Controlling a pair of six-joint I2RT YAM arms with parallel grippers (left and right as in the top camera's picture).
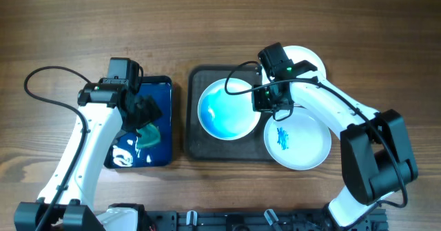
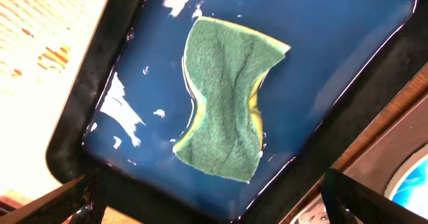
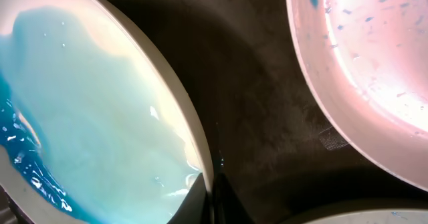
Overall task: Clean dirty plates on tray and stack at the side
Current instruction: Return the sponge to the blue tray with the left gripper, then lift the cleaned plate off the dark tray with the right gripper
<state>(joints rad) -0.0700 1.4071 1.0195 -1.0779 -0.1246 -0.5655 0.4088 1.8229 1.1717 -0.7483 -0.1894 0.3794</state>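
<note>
Wooden table (image 1: 207, 24); left end effector (image 1: 145, 121) apart, right end effector (image 1: 271, 105) clamped on plate (image 1: 227, 110) rim.

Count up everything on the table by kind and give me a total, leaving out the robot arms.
Plates: 3, the plate of blue liquid, the smeared plate and the back plate
Trays: 2, the dark tray and the blue tray
Sponges: 1, the green sponge
Total: 6

The left arm (image 1: 77, 147) is reaching forward from the near left edge, the left gripper (image 1: 146, 121) pointing down with its jaws spread wide, while the right arm (image 1: 332, 111) is arching inward from the near right, the right gripper (image 1: 274, 109) pointing down with its jaws pressed together.
</note>
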